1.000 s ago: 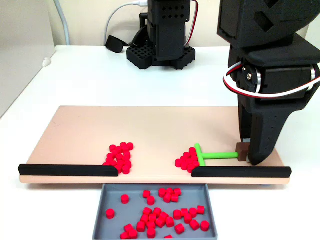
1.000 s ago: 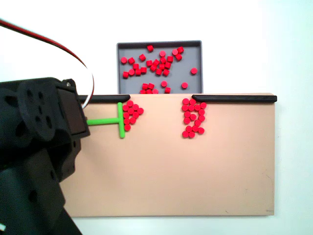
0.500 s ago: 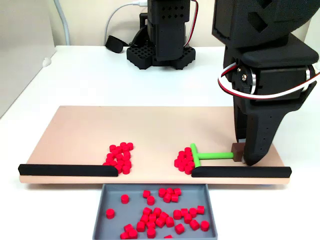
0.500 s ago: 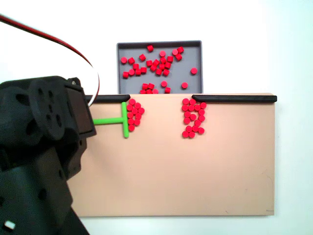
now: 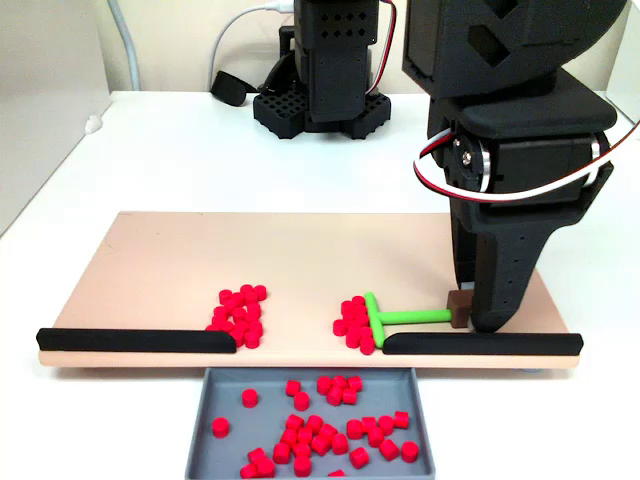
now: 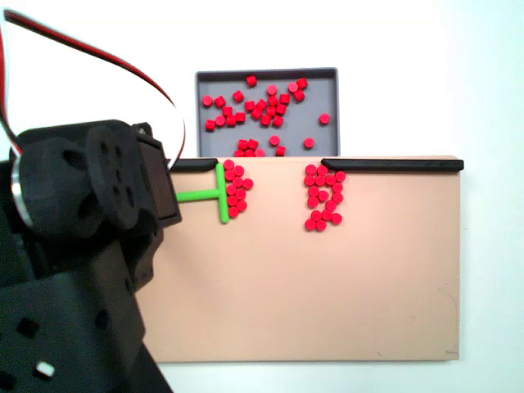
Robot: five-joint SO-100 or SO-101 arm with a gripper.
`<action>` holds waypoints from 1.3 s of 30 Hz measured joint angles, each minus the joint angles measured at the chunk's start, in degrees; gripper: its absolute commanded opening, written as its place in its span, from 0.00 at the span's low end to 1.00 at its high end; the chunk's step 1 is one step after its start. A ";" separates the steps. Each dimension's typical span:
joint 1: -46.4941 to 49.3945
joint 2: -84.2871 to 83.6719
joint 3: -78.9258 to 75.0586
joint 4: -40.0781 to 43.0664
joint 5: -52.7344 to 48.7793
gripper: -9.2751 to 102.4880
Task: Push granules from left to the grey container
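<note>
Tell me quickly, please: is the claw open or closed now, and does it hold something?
Claw: closed on the brown handle end of the green pusher, whose crossbar rests against a cluster of granules on the board.

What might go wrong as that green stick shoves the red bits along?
The cluster against the green T-shaped pusher sits right at the black strip's end, so granules may jam there or slip around the pusher's crossbar. Pushed straight on, they could merge with the other pile instead of dropping into the grey tray.

Granules (image 5: 240, 315) lie on the board (image 5: 160, 270), behind the container (image 5: 225, 400).
</note>
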 measured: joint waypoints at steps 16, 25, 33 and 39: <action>0.09 0.00 0.00 0.00 -2.64 0.08; 0.09 0.00 0.00 0.00 -3.96 0.08; 0.09 0.00 0.00 0.00 -4.66 0.08; 0.62 0.35 0.70 -0.26 -5.10 0.08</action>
